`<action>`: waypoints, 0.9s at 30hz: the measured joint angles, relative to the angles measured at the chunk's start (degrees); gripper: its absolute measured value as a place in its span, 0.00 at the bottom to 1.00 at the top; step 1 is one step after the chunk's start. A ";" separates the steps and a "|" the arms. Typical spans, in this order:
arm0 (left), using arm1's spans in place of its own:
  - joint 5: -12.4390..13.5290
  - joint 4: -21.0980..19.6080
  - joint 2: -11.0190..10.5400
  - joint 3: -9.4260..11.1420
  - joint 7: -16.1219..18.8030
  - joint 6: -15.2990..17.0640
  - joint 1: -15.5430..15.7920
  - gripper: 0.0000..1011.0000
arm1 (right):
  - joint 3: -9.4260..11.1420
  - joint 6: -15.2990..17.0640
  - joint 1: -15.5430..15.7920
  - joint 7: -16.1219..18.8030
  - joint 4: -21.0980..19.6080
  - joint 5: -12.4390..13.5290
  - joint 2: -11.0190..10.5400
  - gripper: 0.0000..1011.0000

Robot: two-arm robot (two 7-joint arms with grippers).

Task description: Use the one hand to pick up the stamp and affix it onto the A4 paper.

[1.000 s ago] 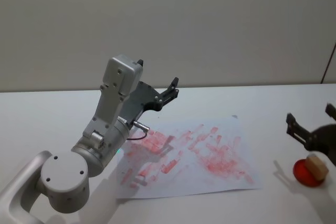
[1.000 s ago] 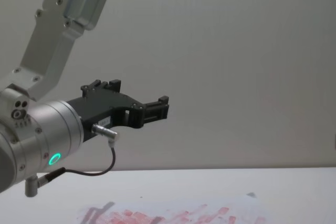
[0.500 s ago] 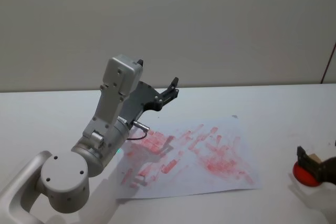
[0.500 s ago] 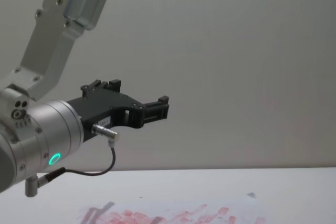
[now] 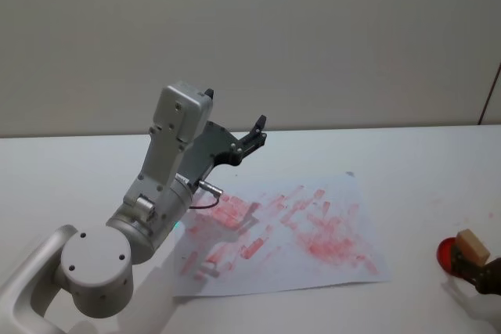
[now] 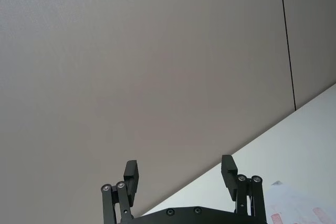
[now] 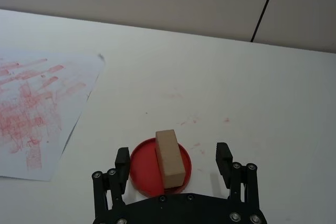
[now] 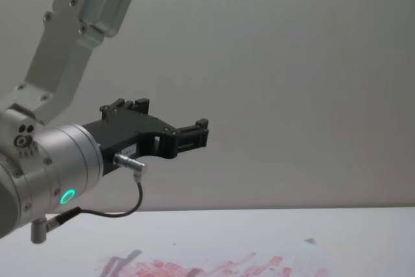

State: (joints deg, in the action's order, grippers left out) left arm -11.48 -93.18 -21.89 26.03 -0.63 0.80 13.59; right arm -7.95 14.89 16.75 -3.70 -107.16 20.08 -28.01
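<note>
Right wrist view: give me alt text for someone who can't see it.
The open right claw straddles the stamp, a tan block on a round red ink pad, without touching it. The A4 paper, covered in red prints, lies nearby on the white table.

Matt wooden stamp (image 7: pixel 170 158), thin paper sheet (image 5: pixel 297 232)

The A4 paper (image 5: pixel 290 232) lies in the middle of the bench (image 5: pixel 407 154). To its right, apart from it, the stamp (image 5: pixel 472 246) sits on a round pad (image 5: pixel 446 256). The right tool (image 7: pixel 172 153) straddles the pad, seemingly without touching it. The left tool (image 5: pixel 257 132) hangs above the paper's left rear.
</note>
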 joint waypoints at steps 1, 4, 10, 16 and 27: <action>0.00 0.00 0.00 0.00 0.00 0.00 0.00 0.99 | 0.00 0.15 -0.07 0.13 0.13 -0.12 0.04 0.99; 0.00 0.00 0.00 0.00 0.00 0.00 0.00 0.99 | -0.13 0.64 -0.56 0.75 0.85 -0.65 0.30 0.99; 0.00 0.00 0.00 0.00 0.00 0.00 0.00 0.99 | -0.53 1.46 -2.00 2.28 2.57 -1.93 1.05 0.99; 0.00 0.00 0.00 0.00 0.00 0.00 0.00 0.99 | -0.92 2.04 -3.35 3.54 4.11 -3.11 1.75 0.99; 0.00 0.00 0.00 0.00 0.00 0.00 0.00 0.99 | -1.26 2.55 -4.58 4.69 5.54 -4.20 2.41 0.77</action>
State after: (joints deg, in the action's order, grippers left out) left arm -11.48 -93.18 -21.89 26.03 -0.63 0.79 13.59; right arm -9.21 17.45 12.17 1.00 -101.61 15.88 -25.60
